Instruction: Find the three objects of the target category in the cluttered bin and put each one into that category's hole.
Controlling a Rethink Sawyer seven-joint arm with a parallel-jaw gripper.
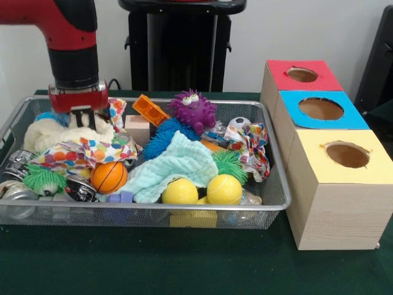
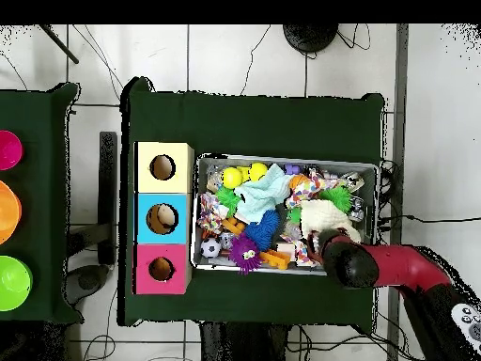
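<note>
The silver wire-mesh bin (image 1: 245,103) is full of mixed toys and cloths. My gripper (image 1: 80,117) hangs from the red arm over the bin's far left corner, its fingers down in a cream cloth (image 1: 49,132). Whether it holds anything is not visible. Three wooden boxes stand to the right of the bin, each with a round hole: red top (image 1: 325,77), blue top (image 1: 350,117), yellow top (image 1: 313,163). In the bin lie two yellow balls (image 1: 180,192) (image 1: 224,189), an orange basketball (image 1: 108,176), a small soccer ball (image 1: 240,123) and a purple spiky monster (image 1: 192,109). In the overhead view the arm (image 2: 395,265) covers the bin's (image 2: 287,158) lower right corner.
Also in the bin: a mint cloth (image 1: 175,163), a dotted cloth (image 1: 86,150), green spiky balls (image 1: 230,163) (image 1: 43,179), a blue spiky toy (image 1: 161,136), an orange block (image 1: 150,109), a wooden block (image 1: 137,128), metal tins (image 1: 18,163). Coloured bowls (image 2: 7,211) sit on a side table.
</note>
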